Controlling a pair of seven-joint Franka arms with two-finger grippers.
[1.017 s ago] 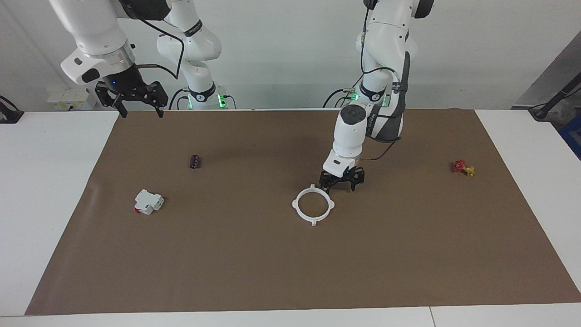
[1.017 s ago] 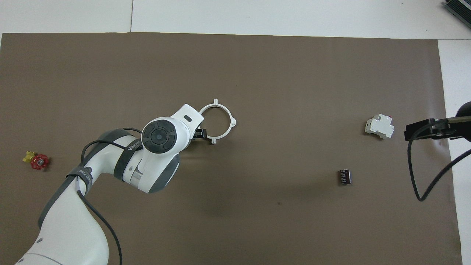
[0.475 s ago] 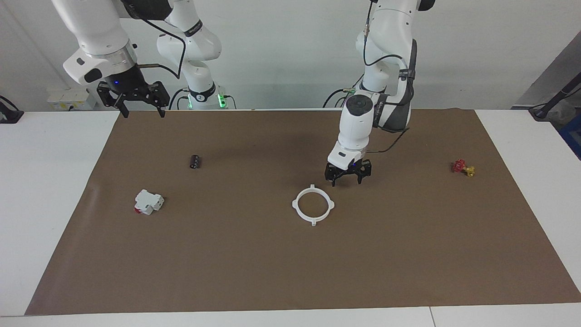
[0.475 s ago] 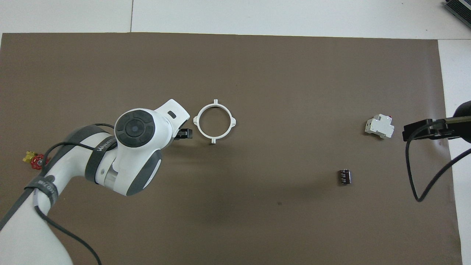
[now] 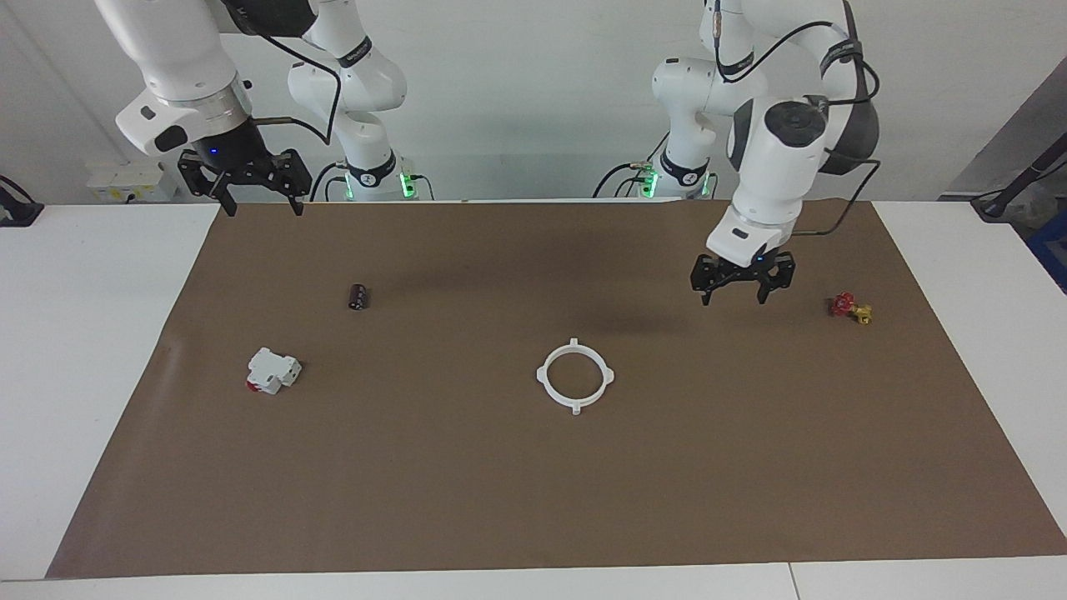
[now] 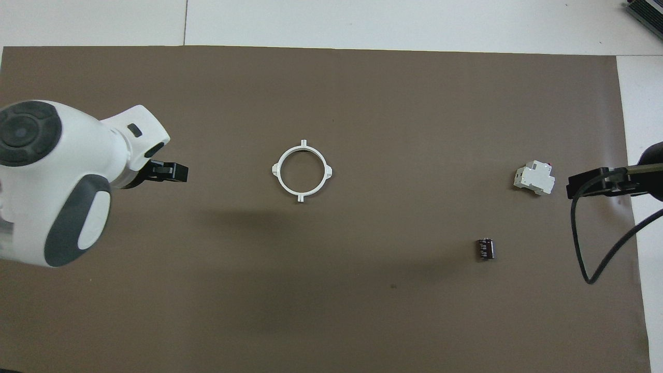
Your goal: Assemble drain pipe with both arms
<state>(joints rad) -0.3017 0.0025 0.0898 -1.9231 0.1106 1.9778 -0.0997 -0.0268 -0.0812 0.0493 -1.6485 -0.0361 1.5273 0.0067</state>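
Ring (image 5: pixel 575 376) lay whole on tabletop (image 5: pixel 500 483); L hand (image 5: pixel 733 285) spread, at ring's 2 o'clock in facing view; R hand (image 5: pixel 242 185) spread, waiting.

Both arms (image 5: pixel 771 142) glossy white, dark grey joint bands, black cables, green base lights; black pincers (image 5: pixel 733 283).

We see bright, even light from above; soft, diffuse shadows fall on the brown mat (image 5: pixel 467 500) under the raised arms. Both views are sharp, without glare, and green lights glow at the arm bases.
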